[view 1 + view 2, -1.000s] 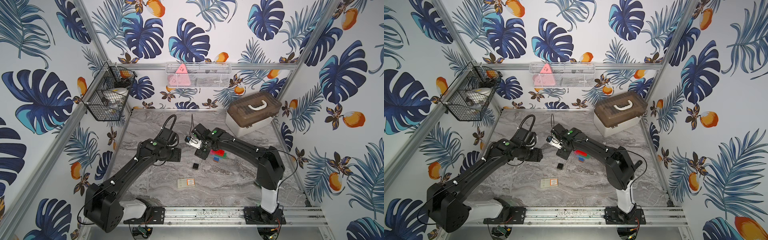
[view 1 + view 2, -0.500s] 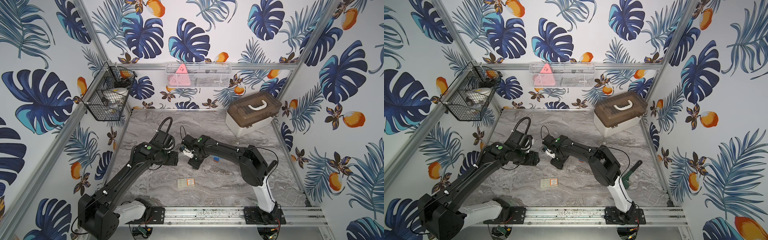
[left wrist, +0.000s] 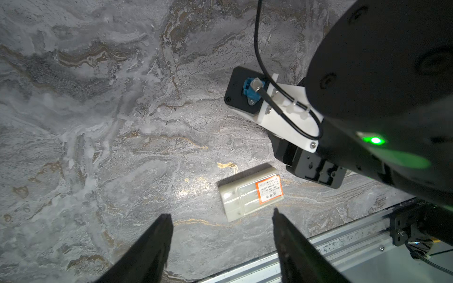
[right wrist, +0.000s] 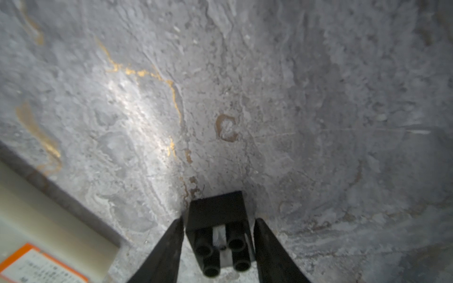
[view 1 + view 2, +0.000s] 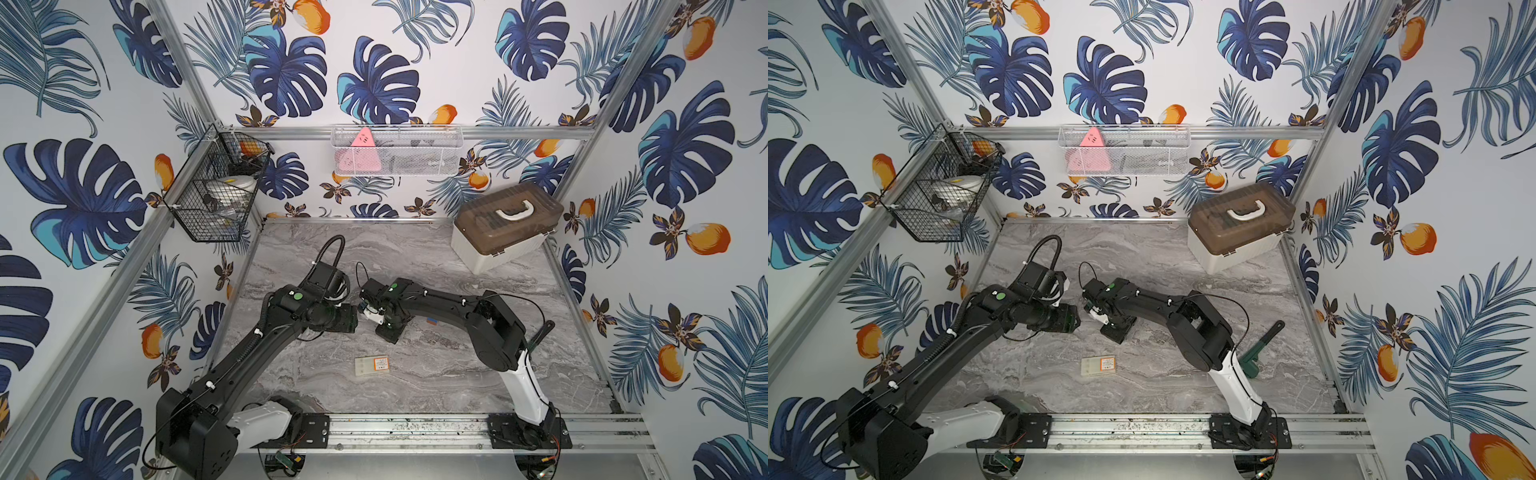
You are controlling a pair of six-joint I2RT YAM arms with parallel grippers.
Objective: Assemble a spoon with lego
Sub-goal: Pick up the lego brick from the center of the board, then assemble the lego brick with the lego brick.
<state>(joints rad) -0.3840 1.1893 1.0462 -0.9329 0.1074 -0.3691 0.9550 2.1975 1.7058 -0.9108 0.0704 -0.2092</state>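
A black lego brick point(image 4: 218, 215) stands upright on the marble table, studs facing the right wrist camera. My right gripper point(image 4: 218, 221) is down at the table and closing on it, one finger at each side. In both top views that gripper point(image 5: 390, 332) point(image 5: 1117, 332) covers the brick. A small blue lego brick point(image 5: 432, 320) shows beside the right forearm. My left gripper point(image 3: 220, 215) point(image 5: 349, 320) hovers above the table, open and empty, just left of the right wrist. The spoon is out of view.
A flat beige box with an orange label point(image 5: 372, 365) point(image 3: 250, 193) lies near the front rail, close to both grippers. A dark green handled tool point(image 5: 1260, 347) lies behind the right arm's base. A lidded storage box point(image 5: 505, 226) stands at the back right.
The right arm swung left and down from beside the coloured bricks onto the black brick, and its jaws narrowed around it. The left arm edged slightly forward, still open.
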